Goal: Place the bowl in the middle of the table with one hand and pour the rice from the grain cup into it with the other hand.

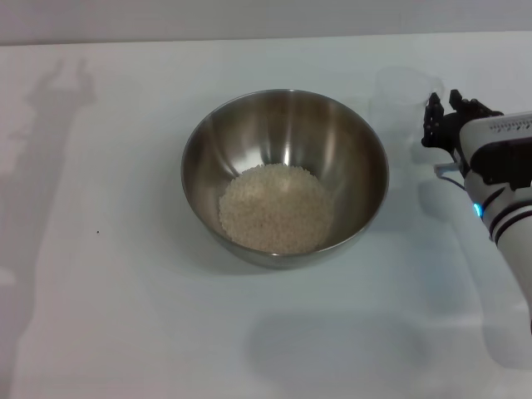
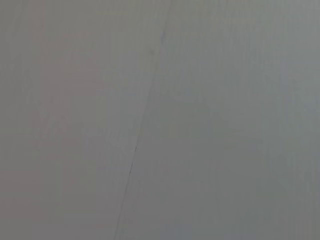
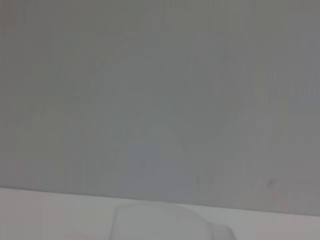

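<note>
The steel bowl (image 1: 285, 133) stands in the middle of the white table (image 1: 108, 274). A heap of pale rice (image 1: 275, 208) lies in its bottom. The clear grain cup (image 1: 401, 101) stands upright on the table just right of the bowl; I see no rice in it. In the right wrist view, the grain cup's rim (image 3: 165, 222) shows at the lower edge. My right gripper (image 1: 444, 106) is just right of the cup, its two black fingertips apart and nothing between them. The left gripper is out of view, and its wrist view shows only a plain grey surface.
The right arm (image 1: 507, 191) comes in from the right edge of the table. The arms' shadows fall on the left side and the near part of the tabletop. The table's far edge (image 1: 249, 40) meets a pale wall.
</note>
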You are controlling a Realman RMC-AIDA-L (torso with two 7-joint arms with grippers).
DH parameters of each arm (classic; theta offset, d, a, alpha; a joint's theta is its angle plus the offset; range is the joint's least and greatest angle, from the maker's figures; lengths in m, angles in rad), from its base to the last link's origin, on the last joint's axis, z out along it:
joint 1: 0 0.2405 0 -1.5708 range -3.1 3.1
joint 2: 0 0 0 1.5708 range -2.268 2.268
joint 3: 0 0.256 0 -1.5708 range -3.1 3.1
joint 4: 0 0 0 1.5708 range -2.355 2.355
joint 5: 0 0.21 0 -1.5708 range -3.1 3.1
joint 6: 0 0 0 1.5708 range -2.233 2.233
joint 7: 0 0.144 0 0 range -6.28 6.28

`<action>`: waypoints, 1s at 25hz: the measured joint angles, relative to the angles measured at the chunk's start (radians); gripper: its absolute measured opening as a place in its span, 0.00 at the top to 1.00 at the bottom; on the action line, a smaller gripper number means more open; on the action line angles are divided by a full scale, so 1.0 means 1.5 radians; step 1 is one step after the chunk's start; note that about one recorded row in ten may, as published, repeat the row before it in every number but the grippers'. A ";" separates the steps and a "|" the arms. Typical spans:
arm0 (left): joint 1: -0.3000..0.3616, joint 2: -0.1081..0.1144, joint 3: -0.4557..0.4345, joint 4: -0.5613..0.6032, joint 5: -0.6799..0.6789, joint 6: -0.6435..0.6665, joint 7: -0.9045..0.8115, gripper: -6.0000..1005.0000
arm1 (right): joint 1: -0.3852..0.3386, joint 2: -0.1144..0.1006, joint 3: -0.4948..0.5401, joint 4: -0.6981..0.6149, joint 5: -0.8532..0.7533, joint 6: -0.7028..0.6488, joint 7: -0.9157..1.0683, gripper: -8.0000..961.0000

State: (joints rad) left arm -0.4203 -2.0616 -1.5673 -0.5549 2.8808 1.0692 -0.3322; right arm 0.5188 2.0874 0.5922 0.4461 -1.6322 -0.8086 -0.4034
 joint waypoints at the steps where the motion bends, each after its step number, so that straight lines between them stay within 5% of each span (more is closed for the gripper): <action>1: 0.000 0.000 0.000 0.001 0.000 0.000 0.000 0.67 | -0.004 0.000 -0.006 0.003 0.000 -0.005 0.000 0.74; 10: 0.011 0.001 0.001 0.006 0.000 -0.002 0.002 0.67 | -0.069 0.001 -0.084 0.040 -0.001 -0.108 -0.008 0.74; 18: 0.037 0.000 0.002 0.051 0.000 -0.004 0.037 0.67 | -0.127 -0.001 -0.157 0.046 -0.002 -0.329 -0.009 0.74; 25: 0.064 -0.002 0.043 0.097 0.000 0.012 0.125 0.66 | -0.112 -0.005 -0.150 0.015 -0.007 -0.414 0.006 0.74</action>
State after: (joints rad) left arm -0.3244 -2.0643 -1.5022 -0.4094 2.8810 1.0870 -0.1451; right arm 0.3504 2.0802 0.3668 0.4683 -1.6425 -1.4293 -0.3946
